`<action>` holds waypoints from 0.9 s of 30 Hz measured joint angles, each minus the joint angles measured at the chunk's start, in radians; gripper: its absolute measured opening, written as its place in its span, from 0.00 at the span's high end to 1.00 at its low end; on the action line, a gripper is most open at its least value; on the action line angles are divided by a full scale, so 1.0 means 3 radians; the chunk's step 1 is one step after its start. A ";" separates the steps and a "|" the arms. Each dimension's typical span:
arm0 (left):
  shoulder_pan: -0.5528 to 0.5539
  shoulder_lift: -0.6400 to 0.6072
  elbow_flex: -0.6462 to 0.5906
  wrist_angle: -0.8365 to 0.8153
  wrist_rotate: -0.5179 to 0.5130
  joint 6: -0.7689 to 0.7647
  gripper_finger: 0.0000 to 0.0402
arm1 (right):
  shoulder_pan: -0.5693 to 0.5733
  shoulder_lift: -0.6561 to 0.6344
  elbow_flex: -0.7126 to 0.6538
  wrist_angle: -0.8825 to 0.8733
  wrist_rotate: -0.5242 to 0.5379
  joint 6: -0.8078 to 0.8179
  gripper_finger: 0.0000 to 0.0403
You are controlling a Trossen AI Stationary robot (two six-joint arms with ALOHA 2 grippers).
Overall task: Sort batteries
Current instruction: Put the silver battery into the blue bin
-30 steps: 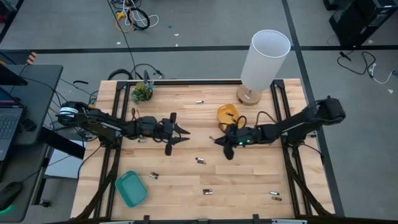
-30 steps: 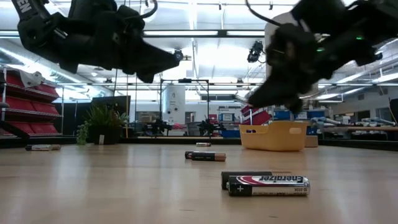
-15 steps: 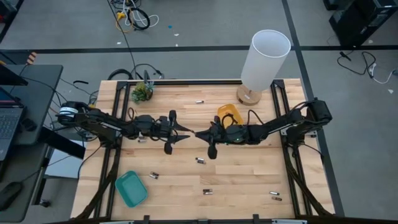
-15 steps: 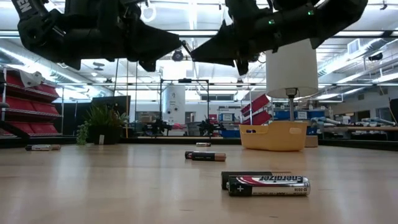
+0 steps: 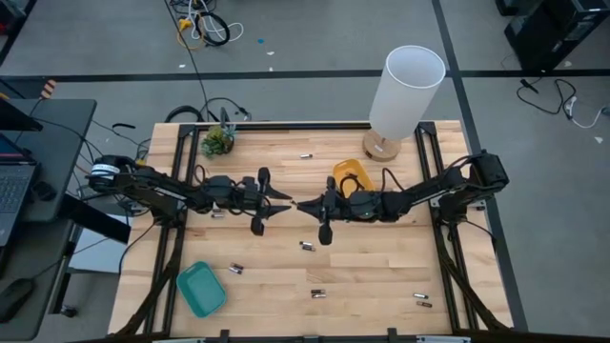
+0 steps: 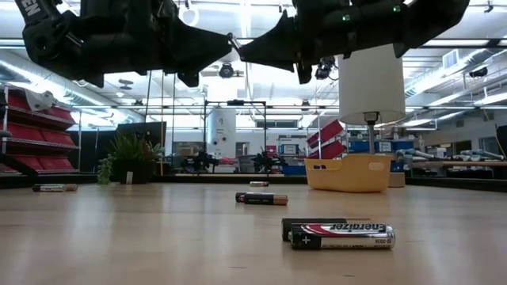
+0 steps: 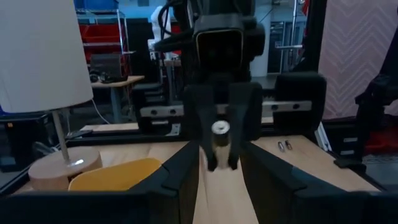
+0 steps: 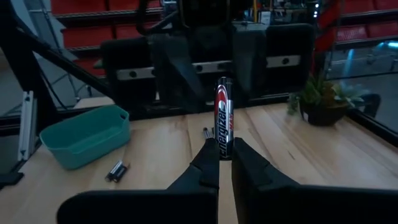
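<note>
Right gripper (image 8: 225, 163): fingers closed on one battery (image 8: 223, 118), which stands out past the tips, pointing at the left gripper.
Left gripper (image 5: 283, 201): fingers part open, empty, directly facing the right gripper, tips nearly meeting above the table (image 5: 381, 276).
Risk of the hand-over: the battery is held only at its lower end; if the right fingers loosen before the left ones close, I think it falls to the table and rolls.
Loose batteries (image 6: 337, 234): lying on the table below and beyond both grippers, unsorted.
Yellow tray (image 5: 349, 174): just behind the right gripper.
Teal tray (image 5: 201, 289): farther, well apart from the left gripper.
</note>
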 joint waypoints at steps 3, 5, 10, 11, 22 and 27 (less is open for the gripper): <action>0.0000 0.0000 0.0013 0.0036 0.0001 0.0004 0.67 | -0.0002 0.0000 0.0000 0.0002 0.0005 -0.0013 0.96; 0.0000 0.0000 0.0038 0.0023 0.0002 0.0006 0.67 | 0.0000 0.0000 0.0000 0.0001 0.0034 -0.0016 0.96; 0.0000 0.0000 0.0111 0.0008 0.0064 0.0025 0.67 | 0.0000 0.0000 -0.0001 0.0023 0.0040 -0.0064 0.96; 0.0000 0.0000 0.0118 0.0007 0.0066 0.0025 0.67 | 0.0000 0.0000 -0.0001 0.0027 0.0042 -0.0065 0.96; 0.0000 0.0000 0.0125 -0.0040 0.0069 0.0032 0.67 | 0.0000 -0.0003 -0.0003 0.0246 0.0034 -0.0240 0.97; 0.0001 0.0000 0.0126 0.0094 0.0059 0.0022 0.67 | 0.0000 -0.0003 -0.0003 0.0243 0.0025 -0.0235 0.97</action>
